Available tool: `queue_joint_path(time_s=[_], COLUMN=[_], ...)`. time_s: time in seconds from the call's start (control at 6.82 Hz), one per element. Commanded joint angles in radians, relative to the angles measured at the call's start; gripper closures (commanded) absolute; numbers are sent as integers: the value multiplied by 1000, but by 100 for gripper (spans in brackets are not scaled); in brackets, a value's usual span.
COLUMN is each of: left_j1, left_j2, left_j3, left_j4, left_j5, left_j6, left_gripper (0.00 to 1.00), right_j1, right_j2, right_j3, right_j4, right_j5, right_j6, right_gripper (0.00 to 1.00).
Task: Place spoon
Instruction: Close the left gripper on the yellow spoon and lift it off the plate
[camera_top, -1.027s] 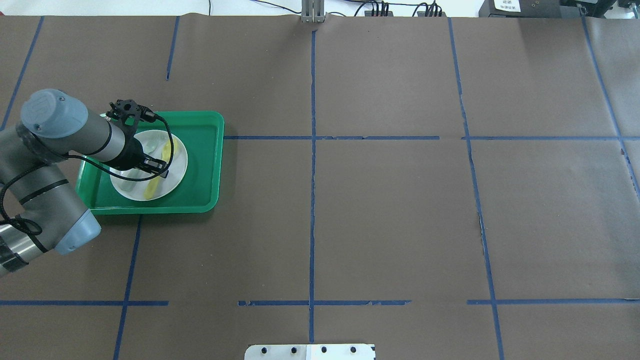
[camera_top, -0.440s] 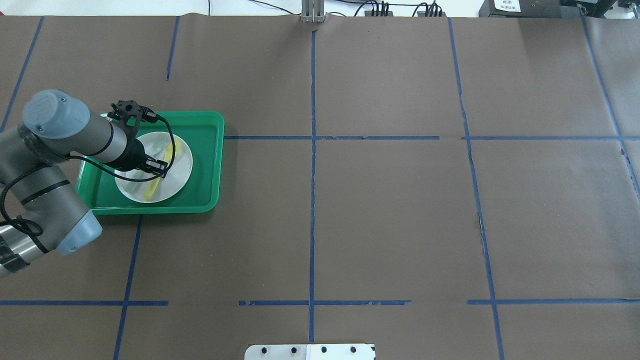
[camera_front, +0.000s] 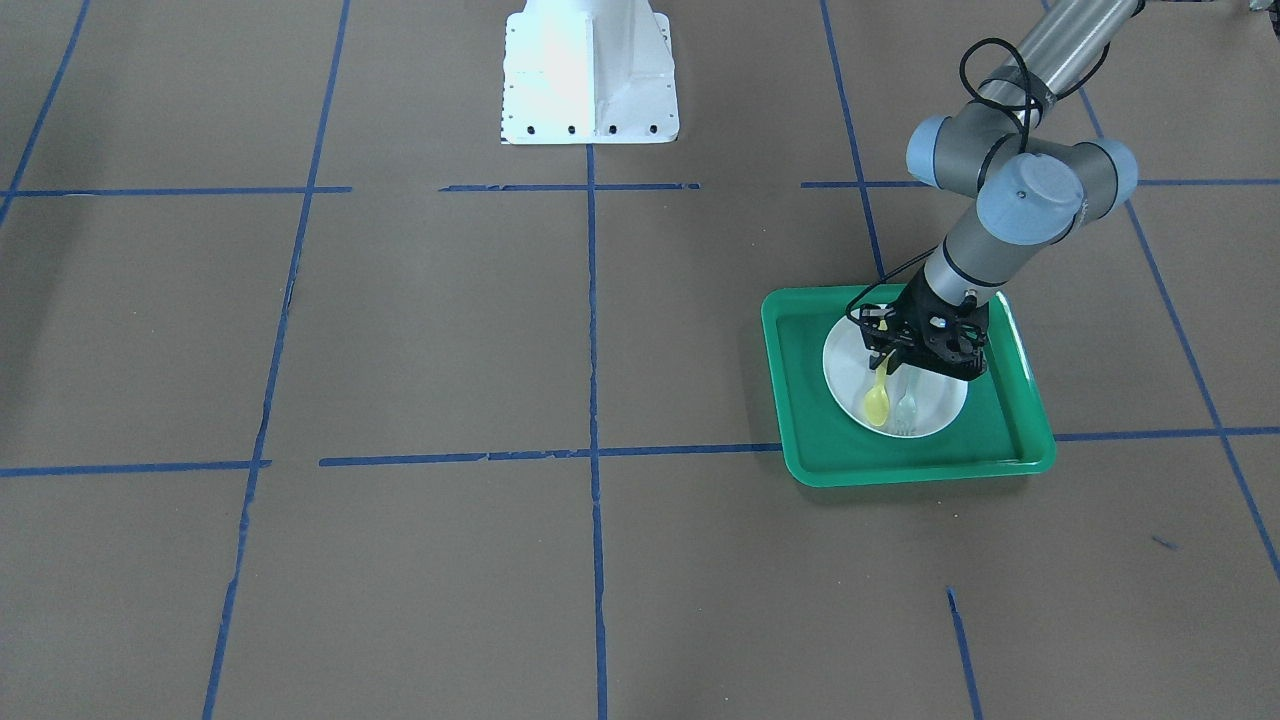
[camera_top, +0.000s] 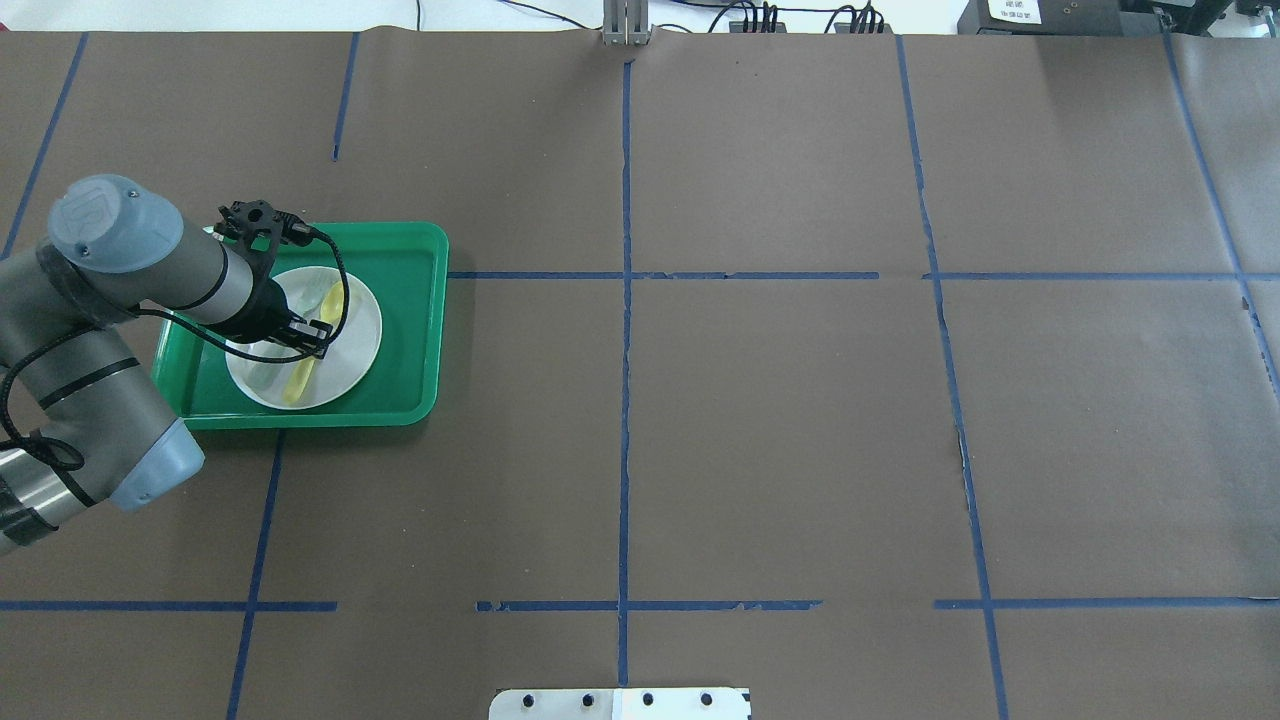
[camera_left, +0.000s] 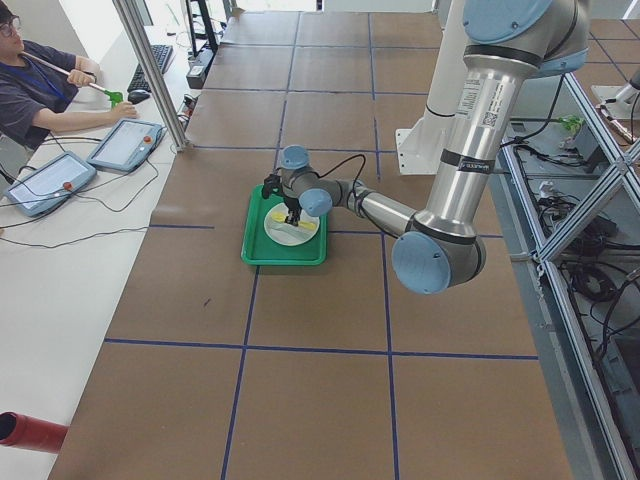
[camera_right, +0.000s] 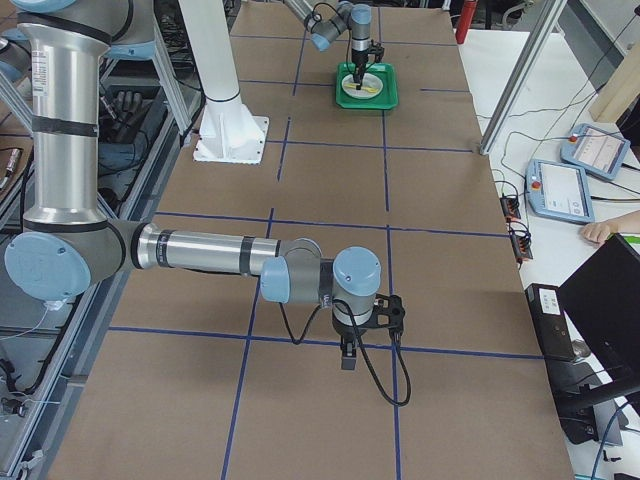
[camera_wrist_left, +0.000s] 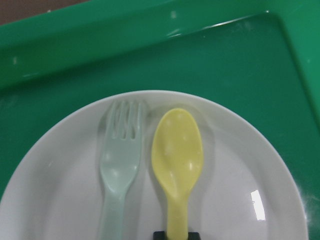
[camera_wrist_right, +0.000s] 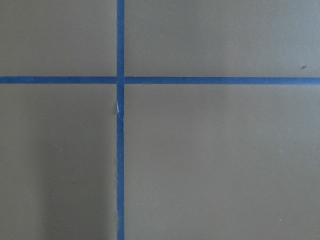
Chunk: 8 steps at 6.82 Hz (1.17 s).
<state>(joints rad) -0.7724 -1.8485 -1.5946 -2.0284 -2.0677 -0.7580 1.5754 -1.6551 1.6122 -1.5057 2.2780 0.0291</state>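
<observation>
The pale-yellow spoon (camera_wrist_left: 177, 155) lies bowl-up on the white plate (camera_wrist_left: 250, 165), beside a translucent grey-green fork (camera_wrist_left: 120, 160). The plate (camera_top: 362, 318) sits in a green tray (camera_top: 410, 300) at the table's left. My left gripper (camera_top: 310, 345) is over the plate, shut on the spoon's handle; a dark fingertip (camera_wrist_left: 175, 234) shows at the handle. In the front view the spoon (camera_front: 877, 403) slants down from the gripper (camera_front: 885, 358) onto the plate (camera_front: 845, 365). My right gripper (camera_right: 345, 355) hovers over bare table far away; I cannot tell whether it is open or shut.
The tray's raised rim (camera_front: 800, 400) surrounds the plate. Brown paper with blue tape lines (camera_wrist_right: 120, 80) covers the table. The robot's white base (camera_front: 590, 70) stands at the table's edge. An operator (camera_left: 40, 80) sits at a side desk beyond the table's far edge.
The plate with spoon and fork has shifted slightly right and toward the robot in the tray. The left gripper stays over the spoon's handle.
</observation>
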Motion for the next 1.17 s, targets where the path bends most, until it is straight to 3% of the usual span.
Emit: queue_joint_path(time_s=[0.0,0.59,0.88,1.03], left_j1=[-11,-1,22,28], left_j2=[0,-139,-196,-196], left_j3=[-51,-25,74,77], left_j4=[61,82,74,70], left_j5=[-2,0,6,6], left_j6=[-45,-415,-448,-446], left_gripper=[96,96,96,96], right_j1=[0,0,0,0], right_j2=[0,0,0,0], right_j3=[0,0,0,0], right_j4=[1,1,1,-1], right_j5=[0,0,0,0], right_j6=[0,0,0,0], right_gripper=[0,0,0,0])
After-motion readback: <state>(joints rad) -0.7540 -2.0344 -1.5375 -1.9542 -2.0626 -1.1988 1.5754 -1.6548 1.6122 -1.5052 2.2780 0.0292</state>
